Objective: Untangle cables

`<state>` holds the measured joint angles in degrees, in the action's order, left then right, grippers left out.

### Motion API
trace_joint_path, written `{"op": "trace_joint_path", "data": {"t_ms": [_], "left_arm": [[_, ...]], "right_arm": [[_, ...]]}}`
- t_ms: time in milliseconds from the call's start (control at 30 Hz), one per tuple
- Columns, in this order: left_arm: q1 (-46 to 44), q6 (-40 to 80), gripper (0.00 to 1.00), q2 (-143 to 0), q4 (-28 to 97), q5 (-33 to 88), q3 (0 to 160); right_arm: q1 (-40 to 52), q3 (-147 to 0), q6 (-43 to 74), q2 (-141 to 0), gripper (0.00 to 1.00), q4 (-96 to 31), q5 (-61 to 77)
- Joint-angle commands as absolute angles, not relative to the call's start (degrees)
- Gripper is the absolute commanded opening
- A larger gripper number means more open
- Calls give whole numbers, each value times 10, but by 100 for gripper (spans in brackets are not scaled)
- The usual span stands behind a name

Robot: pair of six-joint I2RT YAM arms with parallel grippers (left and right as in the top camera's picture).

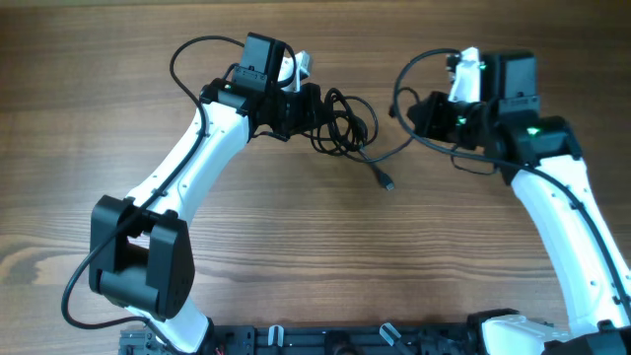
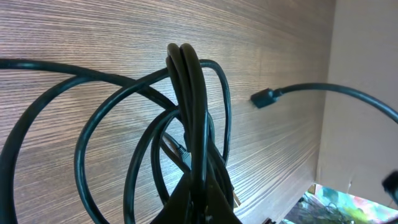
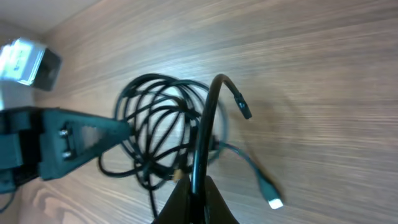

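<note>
since both claws are clamped on cable, the step in hand looks like drawing one strand out of the knot, and doing it well is mostly a matter of pulling slowly and in the right line. the left claw (image 2: 200, 198) is closed on a doubled pair of strands at the heart of the cable bundle (image 1: 345, 123), which hangs above the far middle of the wooden worktop (image 1: 296, 247), its loops fanning out around the pinch. the right claw (image 3: 193, 190) is closed on a single strand (image 3: 208, 118) that arcs up and ends in a small black plug (image 3: 244, 111) standing free in the air. a second lead trails out of the bundle and hangs in the air, ending in a silver-tipped plug (image 3: 273, 202) above the bare wood. i would use the left claw as the anchor and move the right one away from it, low and level, watching whether the loops open or cinch. if they tighten, ease back and change the angle rather than haul. whether the held strand runs over or under the others cannot be told from these views, so the first pull should be a short test. the black plug may catch on a crossing strand, and the trailing lead could drag along, so leave it slack.
</note>
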<state>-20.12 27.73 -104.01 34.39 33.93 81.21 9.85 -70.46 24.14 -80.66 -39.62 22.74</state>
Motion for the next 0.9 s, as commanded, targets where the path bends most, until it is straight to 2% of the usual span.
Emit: {"op": "trace_joint_path", "data": {"t_ms": [0,200,467,667,700,867], "left_arm": [[-201,288,4,-1035,341,351,814],[-201,303,4,-1035,339,360,814],[-199,307,4,-1035,314,385,814],[-182,244,4,-1035,259,385,814],[-178,222,4,-1035,243,385,814],[-162,179,4,-1034,193,387,814]], "right_arm": [[133,-720,307,-813,4,-378,184],[176,-720,376,-816,4,-351,115],[203,-720,392,-846,4,-339,101],[202,-720,390,-849,5,-369,102],[202,-720,388,-849,9,-373,103],[189,-721,313,-846,45,-373,143]]}}
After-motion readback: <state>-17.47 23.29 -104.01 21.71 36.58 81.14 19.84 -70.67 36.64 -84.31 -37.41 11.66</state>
